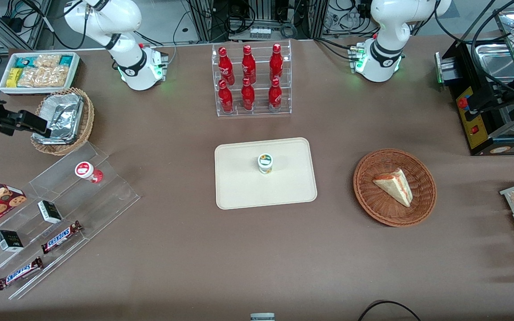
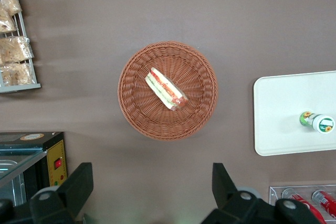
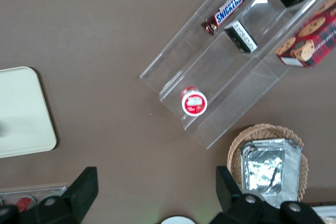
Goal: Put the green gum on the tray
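Note:
The green gum (image 1: pixel 265 163), a small bottle with a green-ringed white lid, stands upright near the middle of the cream tray (image 1: pixel 239 189). It also shows in the left wrist view (image 2: pixel 318 123) on the tray (image 2: pixel 278 114). My gripper (image 1: pixel 43 128) is open and empty, high over bare table between the foil-lined wicker basket (image 1: pixel 63 121) and the cola rack, toward the working arm's end of the table, well apart from the tray. In the right wrist view its fingers (image 3: pixel 84 187) stand wide apart around the gripper's middle (image 3: pixel 156 182), with bare table between them. Only a corner of the tray (image 3: pixel 21 114) shows there; the gum is out of that view.
A red-and-white lidded bottle (image 1: pixel 88 171) stands on a clear stepped shelf (image 1: pixel 60 223) with Snickers bars and small boxes. A rack of cola bottles (image 1: pixel 252 80) stands farther from the camera than the tray. A wicker basket (image 1: pixel 422 178) holds a sandwich. A white snack bin (image 1: pixel 38 71) sits near the arm's base.

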Tool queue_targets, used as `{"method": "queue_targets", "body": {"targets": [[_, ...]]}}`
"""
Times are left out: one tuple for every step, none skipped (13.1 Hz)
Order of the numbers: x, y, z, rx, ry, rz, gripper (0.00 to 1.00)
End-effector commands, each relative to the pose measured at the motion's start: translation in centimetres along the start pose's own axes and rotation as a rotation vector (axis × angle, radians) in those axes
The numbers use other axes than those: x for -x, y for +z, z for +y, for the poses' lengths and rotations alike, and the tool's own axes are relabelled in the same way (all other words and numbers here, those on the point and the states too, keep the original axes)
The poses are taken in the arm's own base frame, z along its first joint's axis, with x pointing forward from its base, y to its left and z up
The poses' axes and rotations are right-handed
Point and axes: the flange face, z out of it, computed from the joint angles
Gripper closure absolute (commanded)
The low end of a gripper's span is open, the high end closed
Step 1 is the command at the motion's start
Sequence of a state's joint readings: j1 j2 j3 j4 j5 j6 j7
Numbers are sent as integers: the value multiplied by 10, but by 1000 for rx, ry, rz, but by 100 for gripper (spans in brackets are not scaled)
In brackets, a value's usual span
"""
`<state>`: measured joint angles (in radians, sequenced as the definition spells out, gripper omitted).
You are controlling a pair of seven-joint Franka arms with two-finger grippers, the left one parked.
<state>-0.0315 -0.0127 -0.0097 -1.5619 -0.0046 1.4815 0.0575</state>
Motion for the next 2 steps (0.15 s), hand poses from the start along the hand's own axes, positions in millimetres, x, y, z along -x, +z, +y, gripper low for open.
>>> {"method": "queue_targets", "body": {"targets": [[-12,-5,-1,9,-13,18,0],[-13,-3,-1,9,-13,16,0]]}}
